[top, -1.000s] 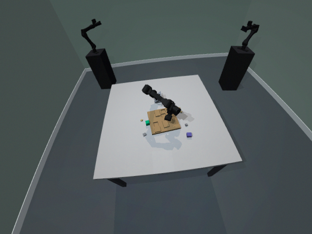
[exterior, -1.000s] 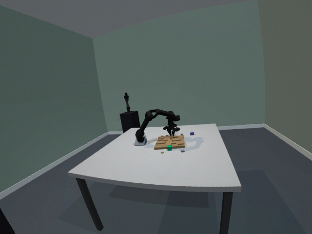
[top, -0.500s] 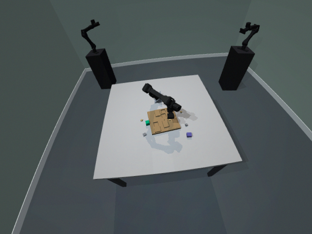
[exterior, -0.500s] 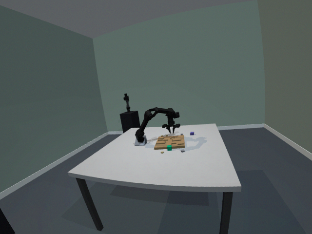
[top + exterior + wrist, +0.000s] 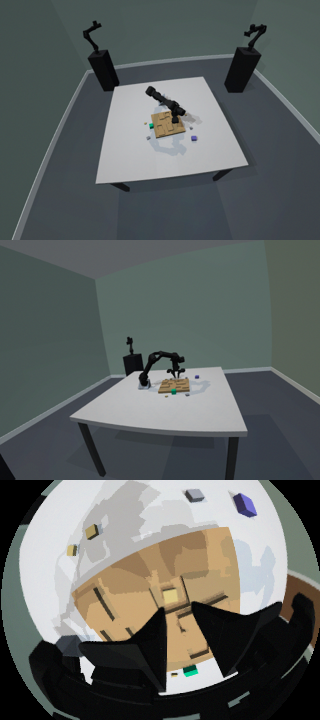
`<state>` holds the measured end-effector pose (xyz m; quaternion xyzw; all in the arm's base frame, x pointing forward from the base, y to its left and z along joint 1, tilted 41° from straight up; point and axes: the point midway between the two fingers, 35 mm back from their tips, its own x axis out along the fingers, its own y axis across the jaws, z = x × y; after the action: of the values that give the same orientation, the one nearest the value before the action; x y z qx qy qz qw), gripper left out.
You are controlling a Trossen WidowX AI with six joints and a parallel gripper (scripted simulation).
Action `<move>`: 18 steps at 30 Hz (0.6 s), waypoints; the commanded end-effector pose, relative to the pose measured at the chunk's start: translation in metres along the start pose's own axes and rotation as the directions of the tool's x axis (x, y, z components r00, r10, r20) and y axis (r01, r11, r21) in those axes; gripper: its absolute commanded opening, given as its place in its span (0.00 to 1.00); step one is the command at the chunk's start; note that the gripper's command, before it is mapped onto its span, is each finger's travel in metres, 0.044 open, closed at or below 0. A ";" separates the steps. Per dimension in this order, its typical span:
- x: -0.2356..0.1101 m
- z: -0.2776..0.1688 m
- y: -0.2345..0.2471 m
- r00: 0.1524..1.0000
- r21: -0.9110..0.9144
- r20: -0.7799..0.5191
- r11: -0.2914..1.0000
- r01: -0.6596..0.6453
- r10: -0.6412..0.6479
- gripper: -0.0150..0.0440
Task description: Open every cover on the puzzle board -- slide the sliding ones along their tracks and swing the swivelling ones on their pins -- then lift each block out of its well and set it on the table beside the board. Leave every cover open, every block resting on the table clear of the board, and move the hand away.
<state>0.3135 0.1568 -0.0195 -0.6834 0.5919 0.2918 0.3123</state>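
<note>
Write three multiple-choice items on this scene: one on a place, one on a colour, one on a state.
1. Where is the purple block?
A. In a well
B. On the table, apart from the board
C. On the floor

2. What colour is the block lying closest against the board's edge?
A. Red
B. Green
C. White

3. How is the tool?
A. Shut on the purple block
B. Resting on the floor
C. Over the board, fingers apart, nothing between them

Answers:
1 B, it lies on the white top with a gap to the board.
2 B, the green block sits at the board's side.
3 C, the wrist view shows the board through the gap.
</note>
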 end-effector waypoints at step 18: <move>0.016 -0.001 0.003 1.000 -0.009 -0.010 1.000 -0.007 0.007 0.50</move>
<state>0.3137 0.1476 -0.0296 -0.6828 0.5938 0.2916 0.3102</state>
